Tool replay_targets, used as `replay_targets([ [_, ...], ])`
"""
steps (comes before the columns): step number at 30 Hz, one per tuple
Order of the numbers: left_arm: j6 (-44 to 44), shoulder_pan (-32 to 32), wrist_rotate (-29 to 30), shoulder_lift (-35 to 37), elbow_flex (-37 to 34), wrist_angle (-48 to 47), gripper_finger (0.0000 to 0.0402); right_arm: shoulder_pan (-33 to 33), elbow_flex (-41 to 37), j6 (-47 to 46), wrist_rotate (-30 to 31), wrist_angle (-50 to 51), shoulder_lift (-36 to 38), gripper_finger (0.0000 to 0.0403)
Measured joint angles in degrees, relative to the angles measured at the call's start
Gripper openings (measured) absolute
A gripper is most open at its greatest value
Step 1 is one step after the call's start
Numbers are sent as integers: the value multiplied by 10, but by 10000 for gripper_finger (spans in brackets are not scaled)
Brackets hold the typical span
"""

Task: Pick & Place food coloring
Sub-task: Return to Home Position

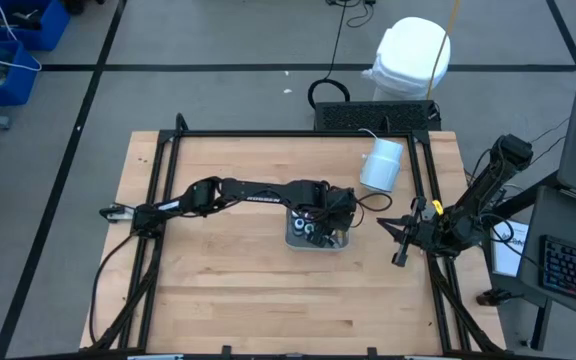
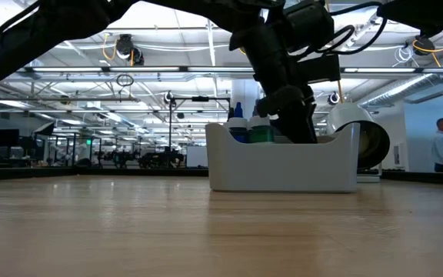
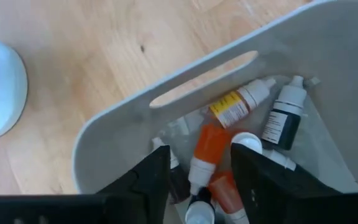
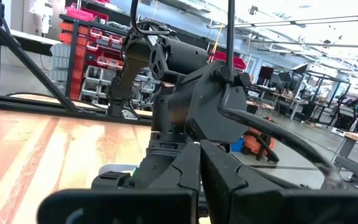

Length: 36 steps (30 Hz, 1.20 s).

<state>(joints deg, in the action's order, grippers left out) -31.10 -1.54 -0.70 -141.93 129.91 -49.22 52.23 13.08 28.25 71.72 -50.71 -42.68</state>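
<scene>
Gray bin holds the food coloring mid-bench; my left gripper hangs open above, free to retreat; right gripper waits closed at right edge.

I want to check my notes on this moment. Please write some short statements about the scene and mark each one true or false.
1. The left end effector is over the gray bin, fingers open. True.
2. The bin is empty. False: it holds several small bottles, such as the orange bottle.
3. The white cylinder lies on the table, outside the bin. True.
4. The right end effector holds a bottle. False: it is shut on nothing, near the table's right edge, apart from the bin.
</scene>
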Motion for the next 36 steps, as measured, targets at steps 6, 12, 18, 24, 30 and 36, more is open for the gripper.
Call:
replay_targets([
  [6,16,8,26,3,38,-28,184,0,0,4,0,-1,0,4],
  [12,17,41,65,94,50,-50,185,0,0,6,0,-1,0,4],
  [18,71,81,68,245,51,-134,184,0,-1,9,0,0,0,4],
  [24,177,136,93,410,49,-299,113,0,-1,5,0,2,0,4],
  [30,350,192,254,575,-71,-383,9,0,-1,5,-43,2,0,4],
  [36,363,244,277,774,-371,-273,6,0,-1,2,-91,16,0,4],
])
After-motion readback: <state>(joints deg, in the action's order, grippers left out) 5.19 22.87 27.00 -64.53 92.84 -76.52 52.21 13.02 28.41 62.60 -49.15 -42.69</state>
